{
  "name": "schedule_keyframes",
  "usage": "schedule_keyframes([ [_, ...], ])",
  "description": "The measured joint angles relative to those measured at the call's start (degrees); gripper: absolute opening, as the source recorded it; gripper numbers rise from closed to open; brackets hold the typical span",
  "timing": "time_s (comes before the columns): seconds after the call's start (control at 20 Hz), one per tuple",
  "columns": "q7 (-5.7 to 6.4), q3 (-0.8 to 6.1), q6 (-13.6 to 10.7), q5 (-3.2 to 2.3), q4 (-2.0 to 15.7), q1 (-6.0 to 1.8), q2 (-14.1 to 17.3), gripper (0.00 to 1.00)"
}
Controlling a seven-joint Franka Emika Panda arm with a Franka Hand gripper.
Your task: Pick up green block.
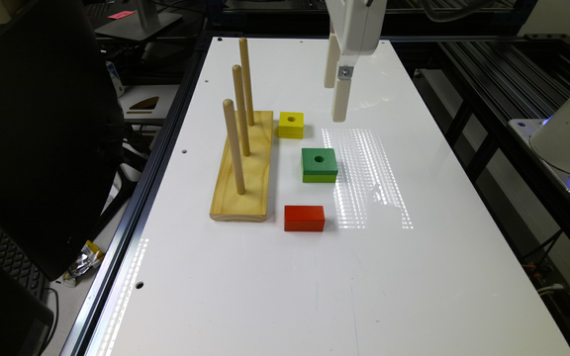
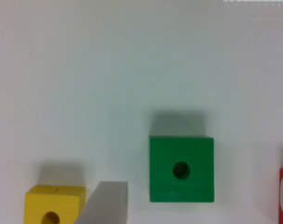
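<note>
Squarely flat green block (image 1: 319,164), centre-holed.

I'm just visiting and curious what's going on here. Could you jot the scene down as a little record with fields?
surface: white table
green block: flat on the table, hole up, untouched
yellow block: beyond the green one, by the peg board
red block: nearer the camera than the green one, no hole seen
peg board: wooden base with three upright pegs, all bare
gripper: above the table, holding nothing
task status: green block not yet picked up
</note>
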Motion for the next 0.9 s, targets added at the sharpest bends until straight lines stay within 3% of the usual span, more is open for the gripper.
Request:
schedule_keyframes([
  [0.2, 0.0, 0.0, 0.84, 0.0, -0.19, 0.0, 1.15, 1.0],
  [0.5, 0.0, 0.0, 5.31, 0.0, -0.62, 0.0, 5.05, 1.0],
  [0.9, 0.0, 0.0, 5.33, 0.0, -0.62, 0.0, 5.07, 1.0],
])
